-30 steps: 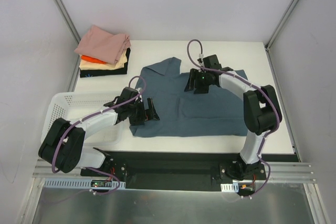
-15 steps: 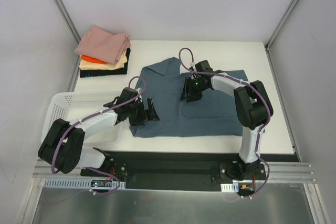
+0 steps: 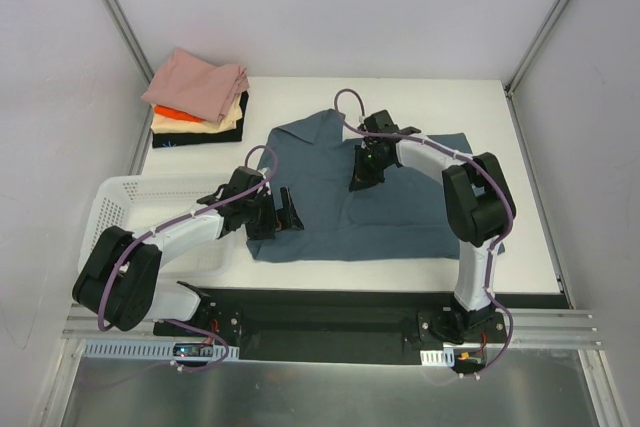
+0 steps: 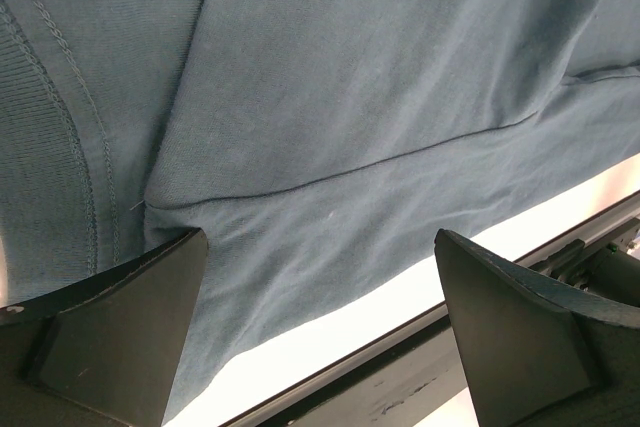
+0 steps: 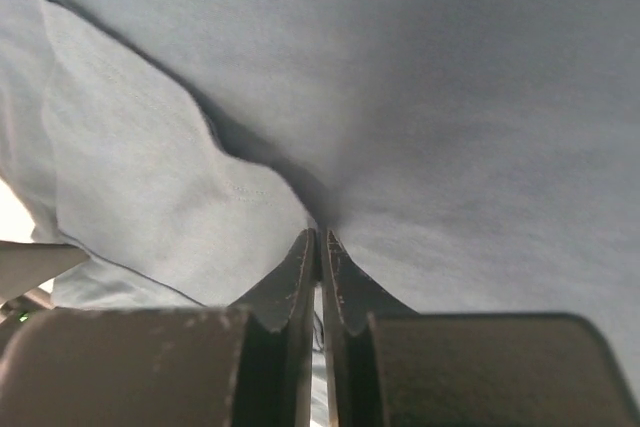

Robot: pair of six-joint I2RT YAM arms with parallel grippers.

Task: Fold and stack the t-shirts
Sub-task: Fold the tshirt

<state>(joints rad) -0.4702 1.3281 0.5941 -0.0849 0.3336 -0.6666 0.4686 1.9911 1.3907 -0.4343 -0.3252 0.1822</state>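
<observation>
- Slate-blue t-shirt [image 3: 400, 217] lies spread flat on the bench [image 3: 500, 107] just right of the white basket [image 3: 120, 197], chest partly creased, one sleeve pointing to the far side
- Finished stack [image 3: 200, 97] sits behind the basket's far end, pink tee on top, then orange, cream and black under it; well apart from the blue tee
- Change: right hand [image 3: 360, 177] has slid across the tee toward the basket side and now sits over the upper middle of it, near the collar
- Its jaws stood apart a second ago; now they are pressed together, and the right wrist view shows a small pucker of blue cloth drawn up at the tips, so it has a pinch of the tee
- Left hand [image 3: 280, 215] has not moved: just right of the basket, low over the tee's near-left hem, jaws at full spread, holding nothing
- Meaning: grasp for the fold looks made on one side only; judged start of the fold, blue tee not yet folded or stacked
- Risk: a thin pinch could slip when the cloth is lifted
</observation>
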